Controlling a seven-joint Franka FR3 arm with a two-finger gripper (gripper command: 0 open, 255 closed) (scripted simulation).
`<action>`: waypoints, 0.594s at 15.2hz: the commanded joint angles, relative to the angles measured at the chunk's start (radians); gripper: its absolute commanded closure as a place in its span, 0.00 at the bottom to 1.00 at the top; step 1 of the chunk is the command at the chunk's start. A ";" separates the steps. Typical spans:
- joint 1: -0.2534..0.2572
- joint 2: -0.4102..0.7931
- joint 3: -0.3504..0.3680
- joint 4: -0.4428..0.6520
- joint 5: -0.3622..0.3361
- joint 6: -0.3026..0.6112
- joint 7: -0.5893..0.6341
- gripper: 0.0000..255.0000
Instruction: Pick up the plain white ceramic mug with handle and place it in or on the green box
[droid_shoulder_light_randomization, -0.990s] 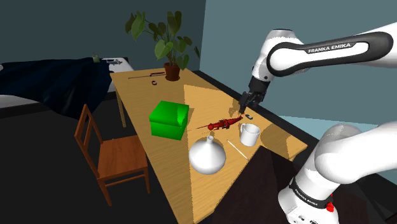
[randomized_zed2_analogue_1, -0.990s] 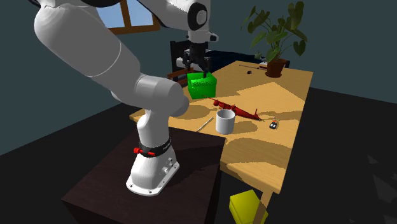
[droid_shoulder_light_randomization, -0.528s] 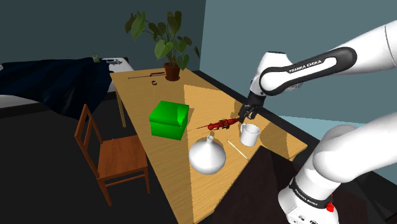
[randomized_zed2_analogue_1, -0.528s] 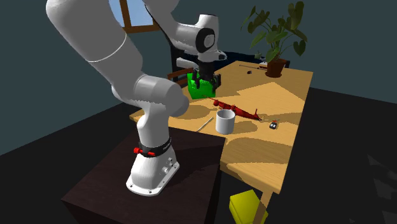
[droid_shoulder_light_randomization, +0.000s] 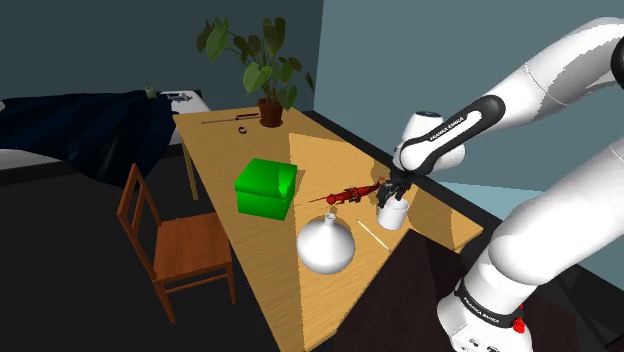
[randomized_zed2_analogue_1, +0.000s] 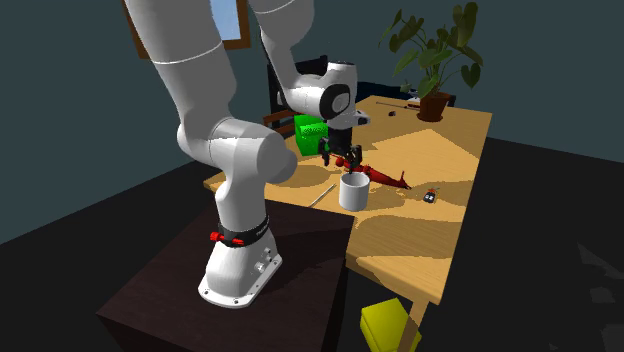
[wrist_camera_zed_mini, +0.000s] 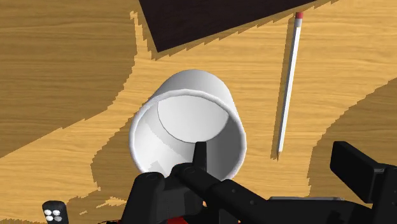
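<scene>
Gripper (droid_shoulder_light_randomization: 392, 190) has come down onto the mug (droid_shoulder_light_randomization: 392, 212), fingers (wrist_camera_zed_mini: 356, 168) apart, probably straddling its rim; sink lower before squeezing.

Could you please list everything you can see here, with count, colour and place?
table: one, wooden, centre
mug: one, white, near table edge, under the claw
box: one, green, mid-table
red object: one, between box and mug
flask: one, white, beside the mug
pencil: one, white, red end, beside the mug
small object: one, black, past the red object
plant: one, green, potted, far table end
chair: one, wooden, beside table
yellow object: one, on the floor
stand: one, dark
arm: one, white
claw: one, black, open over mug rim
</scene>
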 joint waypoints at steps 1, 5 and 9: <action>-0.004 0.082 -0.026 0.002 0.005 0.087 -0.030 0.00; 0.021 0.164 -0.040 0.004 0.055 0.165 -0.065 0.00; 0.049 0.240 -0.049 0.009 0.133 0.232 -0.120 0.00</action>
